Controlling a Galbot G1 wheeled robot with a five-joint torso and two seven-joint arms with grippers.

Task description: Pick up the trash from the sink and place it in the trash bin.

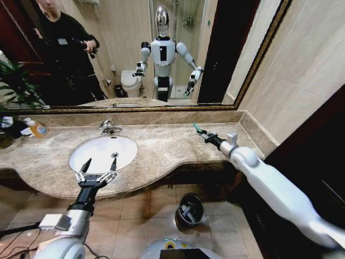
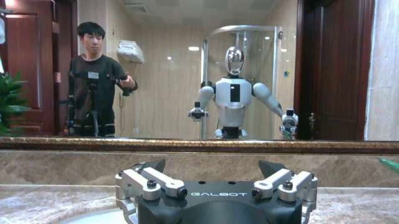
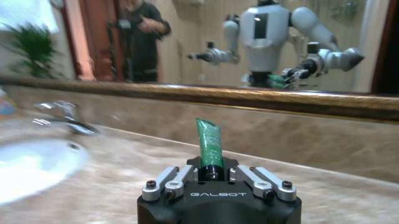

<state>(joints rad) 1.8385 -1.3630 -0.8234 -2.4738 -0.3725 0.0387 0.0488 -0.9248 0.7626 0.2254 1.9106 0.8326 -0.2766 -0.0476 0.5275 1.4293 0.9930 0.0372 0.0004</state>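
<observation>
Green tube [image 3: 209, 142] clamped in my right end effector [image 1: 200, 131], above the desk [image 1: 161, 145] right of the sink [image 1: 102, 154], not yet over the bin [image 1: 190, 209] on the floor below; I judge the drop remains. Left end effector [image 1: 97, 171] spread wide, empty, at the sink's front rim.

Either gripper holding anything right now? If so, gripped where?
Right gripper is shut on a small green tube, pinched at its lower end, the rest sticking out above the counter. Left gripper is open, holding nothing, at the sink.
</observation>
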